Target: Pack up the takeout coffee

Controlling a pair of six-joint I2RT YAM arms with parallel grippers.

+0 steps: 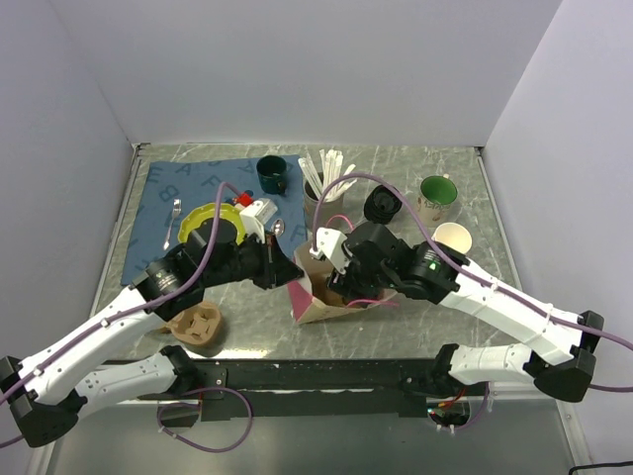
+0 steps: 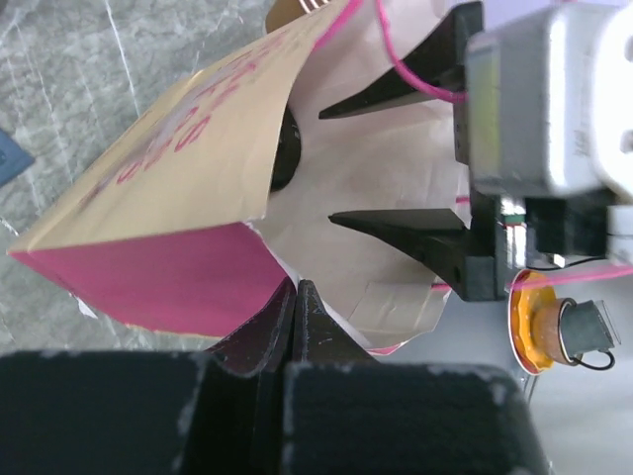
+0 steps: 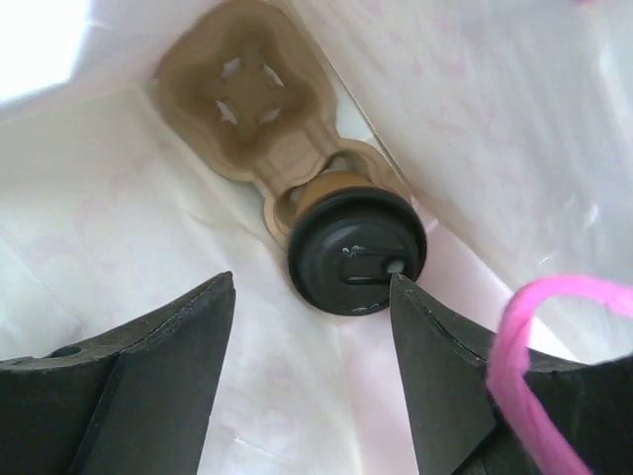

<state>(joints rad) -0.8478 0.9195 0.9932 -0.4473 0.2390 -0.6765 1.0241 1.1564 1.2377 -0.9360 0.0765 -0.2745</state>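
Observation:
The takeout coffee (image 3: 358, 249), a tan cup under a black lid, stands deep inside the paper bag (image 1: 315, 299) in one socket of a cardboard carrier (image 3: 242, 89). From above the coffee is hidden by the bag and the arm. My right gripper (image 3: 312, 282) hangs open inside the bag just above the lid, holding nothing; one fingertip overlaps the lid's edge in the picture. In the left wrist view the tan and pink bag (image 2: 168, 178) lies open, with a sliver of the black lid (image 2: 285, 148) showing. My left gripper (image 2: 295, 289) is shut on the bag's lower rim.
A second cardboard carrier (image 1: 198, 325) lies on the table at the front left. A yellow plate (image 1: 210, 224) and a spoon (image 1: 174, 220) rest on a blue mat (image 1: 183, 188). Behind stand a dark mug (image 1: 272, 175), stirrers (image 1: 326, 176), black lids (image 1: 381, 206), a green-lined mug (image 1: 438, 198) and a paper cup (image 1: 453, 237).

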